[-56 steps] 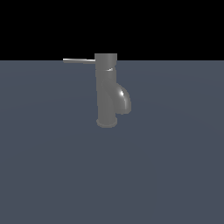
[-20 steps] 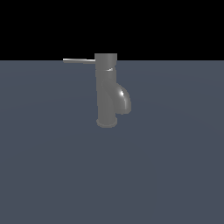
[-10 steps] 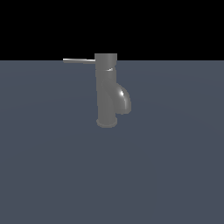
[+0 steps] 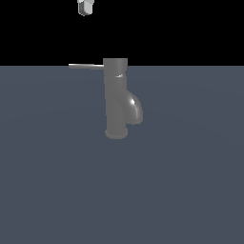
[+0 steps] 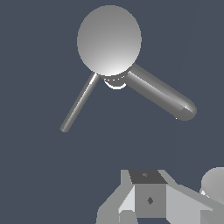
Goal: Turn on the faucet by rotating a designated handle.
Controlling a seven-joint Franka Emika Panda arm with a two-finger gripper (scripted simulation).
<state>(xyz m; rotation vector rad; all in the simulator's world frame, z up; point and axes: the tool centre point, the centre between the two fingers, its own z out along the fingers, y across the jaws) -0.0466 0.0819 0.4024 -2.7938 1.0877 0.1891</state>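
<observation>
Dark grey metallic upright cylindrical faucet (image 4: 116, 100) stands centre frame in the exterior view, flared round base on the floor, stubby curved spout toward the exterior view's right. Thin straight grey lever handle (image 4: 86, 66) projects horizontally from the column top toward the exterior view's left, nothing touching it.

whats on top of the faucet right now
Nothing rests on the faucet: in the wrist view its round top is bare. The handle juts sideways from the top. The gripper hangs high above, not touching. Whether its jaws are open cannot be told.
</observation>
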